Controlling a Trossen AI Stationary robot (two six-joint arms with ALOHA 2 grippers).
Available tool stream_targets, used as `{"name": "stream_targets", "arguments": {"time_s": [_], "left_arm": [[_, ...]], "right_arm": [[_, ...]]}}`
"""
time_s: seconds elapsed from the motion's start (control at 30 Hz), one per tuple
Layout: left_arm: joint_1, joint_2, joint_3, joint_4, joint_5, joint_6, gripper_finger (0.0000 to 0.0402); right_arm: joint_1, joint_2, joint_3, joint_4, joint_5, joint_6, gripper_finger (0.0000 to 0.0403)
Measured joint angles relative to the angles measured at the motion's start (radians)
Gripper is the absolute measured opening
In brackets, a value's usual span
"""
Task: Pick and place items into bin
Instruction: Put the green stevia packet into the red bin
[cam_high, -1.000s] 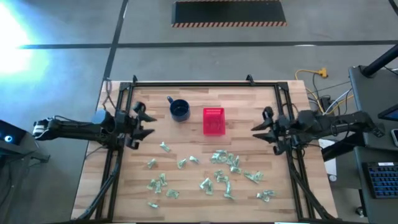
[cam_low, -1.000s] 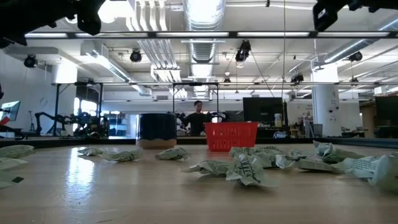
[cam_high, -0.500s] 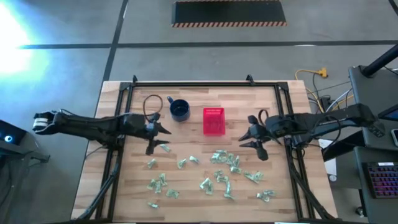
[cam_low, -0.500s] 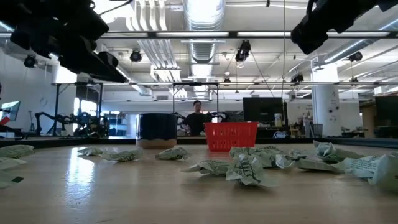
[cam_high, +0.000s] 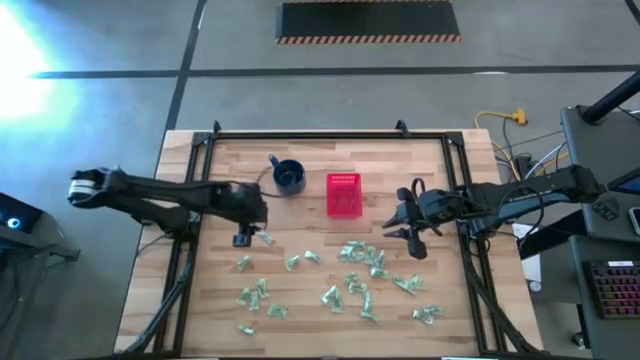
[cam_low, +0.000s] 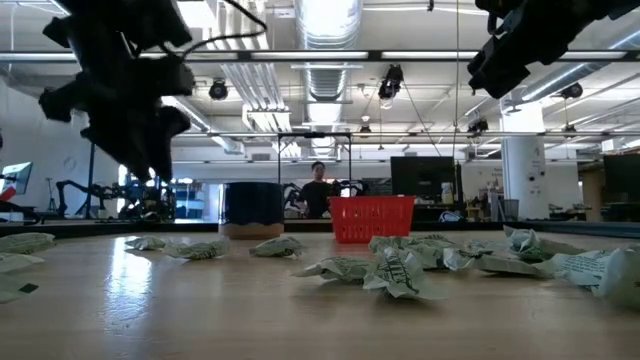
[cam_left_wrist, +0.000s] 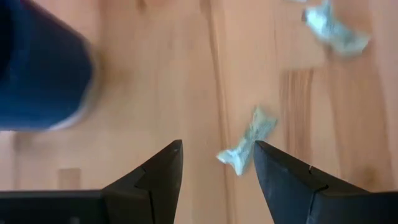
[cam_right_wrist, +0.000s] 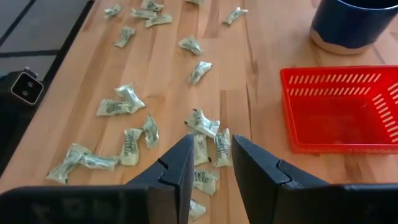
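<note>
Two arms over the counter (cam_high: 230, 160), neither carrying anything. Left gripper (cam_high: 245, 232) sits at about 7 o'clock from the blue mug (cam_high: 289, 177), fingers (cam_left_wrist: 158, 177) spread apart, hovering right over one pale green wrapper (cam_left_wrist: 247, 140) that lies flat on the wood between the tips; can't tell if they touch it. Right gripper (cam_high: 403, 222) is at roughly 4 o'clock from the red basket (cam_high: 343, 194), fingers (cam_right_wrist: 180, 163) parted with a narrow gap, nothing between them, pointed at the wrapper cluster (cam_high: 362, 256) just below the basket. Basket stands upright just beside the mug, at its 3 o'clock, near the back middle of the counter. Remaining wrappers (cam_high: 258, 294) are scattered loose across the front half, all outside the basket. Person (cam_low: 318, 190) stands far behind the counter.
</note>
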Motion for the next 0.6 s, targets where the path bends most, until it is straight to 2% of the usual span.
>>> {"name": "stream_targets", "arguments": {"time_s": [0.23,0.6], "left_arm": [[-0.005,0.167,0.016,0.030,0.001,0.004,0.0180],[-0.041,0.246,0.017,0.067,0.002,-0.001,0.0180]], "right_arm": [[0.005,0.000,0.000,0.001,0.000,-0.019,0.0100],[0.006,0.001,-0.011,0.002,0.000,-0.027,0.0100]]}}
